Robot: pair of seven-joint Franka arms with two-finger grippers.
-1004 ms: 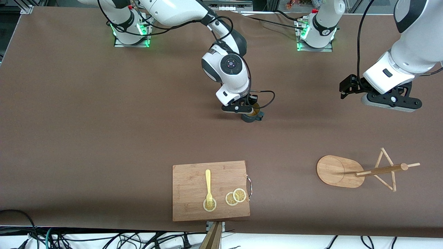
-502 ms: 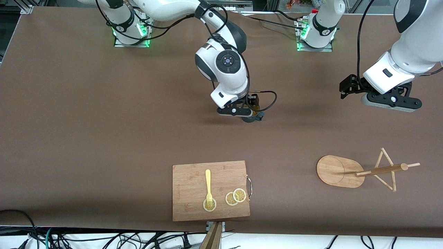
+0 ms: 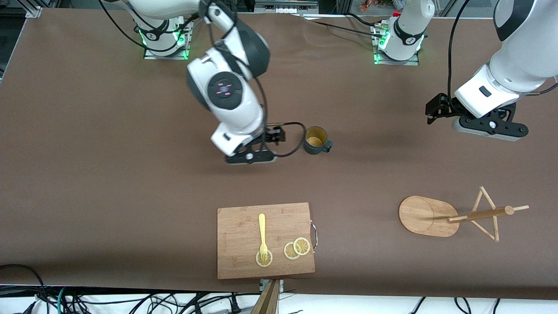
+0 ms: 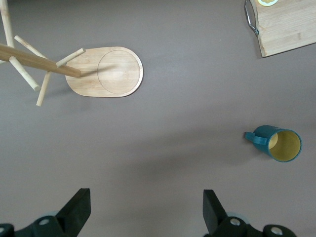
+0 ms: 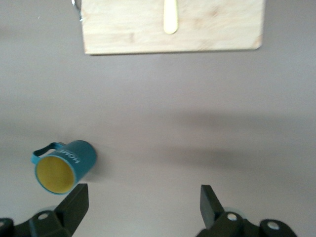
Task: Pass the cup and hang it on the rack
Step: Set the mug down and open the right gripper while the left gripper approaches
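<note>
The right tool (image 3: 251,158) hung over bare worktop (image 3: 109,174) just left of the frame's centre in the front view, its 2 fingers (image 5: 74,205) spread wide and gripping nothing. The cup (image 3: 316,140), dark teal with a mustard-yellow inside, stood upright on the worktop near the frame's centre, just beside that tool and apart from it, its handle pointing toward the left arm's end. The left tool (image 3: 488,128) hung at the frame's upper right over bare worktop, fingers (image 4: 76,210) spread, empty. The rack (image 3: 453,216), a bamboo mug tree, stood at lower right, nearer the camera than the cup. A cutting board (image 3: 266,240) at lower centre carried a yellow fork (image 3: 262,235) and 3 lemon slices (image 3: 296,248).
</note>
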